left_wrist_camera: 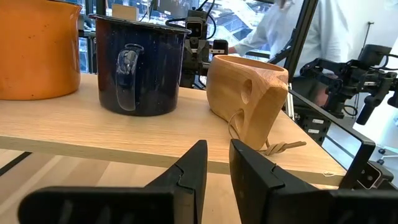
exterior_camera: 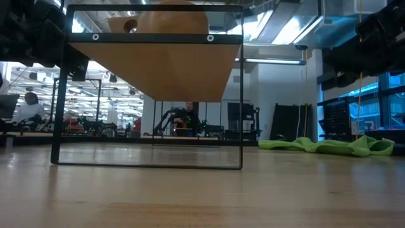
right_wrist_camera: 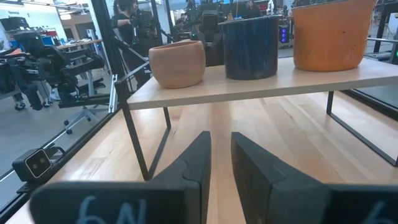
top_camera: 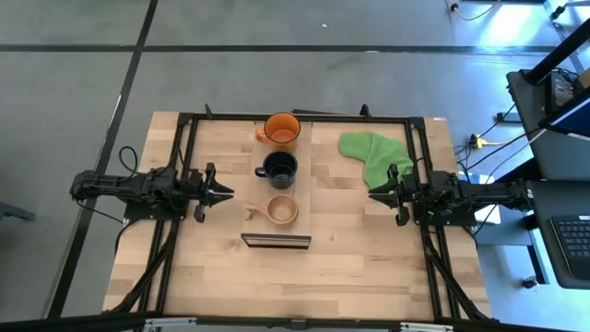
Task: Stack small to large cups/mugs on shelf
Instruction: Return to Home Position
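Observation:
Three cups stand in a row on the raised light-wood shelf (top_camera: 286,175): the orange mug (top_camera: 280,129) farthest, the dark navy mug (top_camera: 277,168) in the middle, the shallow wooden cup (top_camera: 281,210) nearest, each on its base. My left gripper (top_camera: 230,193) hovers left of the shelf, level with the wooden cup (left_wrist_camera: 247,98), its fingers nearly together and empty. My right gripper (top_camera: 373,191) hovers right of the shelf, its fingers nearly together and empty. The cups also show in the right wrist view: wooden (right_wrist_camera: 178,63), navy (right_wrist_camera: 251,46), orange (right_wrist_camera: 329,34).
A crumpled green cloth (top_camera: 371,153) lies on the table at the far right, near my right gripper. The shelf stands on a thin black metal frame (exterior_camera: 147,166). A thin cord (left_wrist_camera: 273,147) trails from the wooden cup's handle. People and equipment show in the room beyond.

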